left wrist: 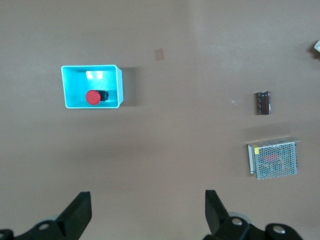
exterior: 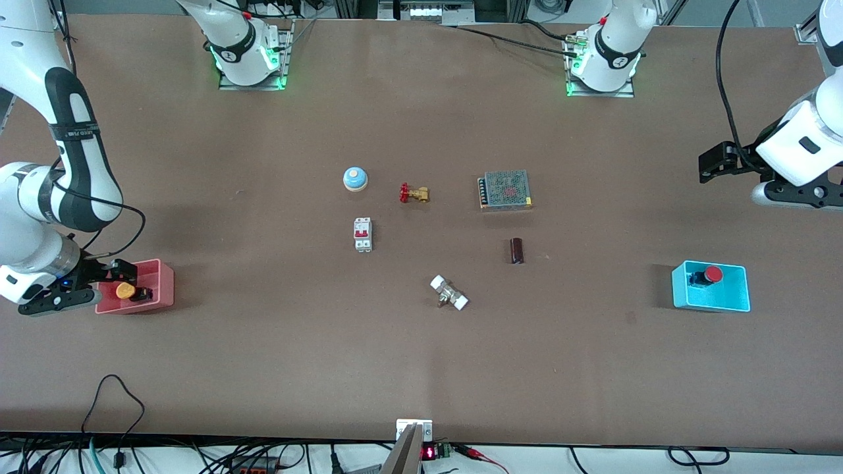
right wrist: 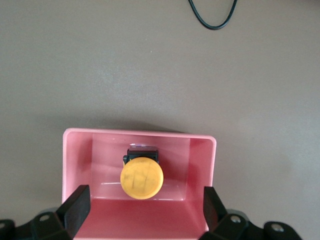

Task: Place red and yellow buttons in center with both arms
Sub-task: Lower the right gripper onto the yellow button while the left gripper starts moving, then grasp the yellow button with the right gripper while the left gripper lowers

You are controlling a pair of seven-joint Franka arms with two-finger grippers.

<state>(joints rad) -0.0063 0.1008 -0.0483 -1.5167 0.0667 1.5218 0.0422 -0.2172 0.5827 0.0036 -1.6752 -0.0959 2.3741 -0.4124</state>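
The yellow button (exterior: 125, 290) sits in a pink bin (exterior: 158, 289) at the right arm's end of the table. My right gripper (exterior: 127, 280) hangs over that bin, open and empty. In the right wrist view the yellow button (right wrist: 142, 178) lies between and just ahead of the open fingers (right wrist: 77, 205). The red button (exterior: 712, 274) sits in a cyan bin (exterior: 731, 296) at the left arm's end. My left gripper (exterior: 714, 163) is open and empty, high over bare table, apart from the cyan bin (left wrist: 112, 80) and red button (left wrist: 92, 97). The center (exterior: 435, 243) is brown tabletop with several objects on it.
Around the middle stand a blue-and-white dome (exterior: 355, 178), a brass valve with a red handle (exterior: 413, 193), a white breaker (exterior: 363, 234), a mesh power supply (exterior: 505, 189), a dark cylinder (exterior: 517, 251) and a white-capped fitting (exterior: 449, 293).
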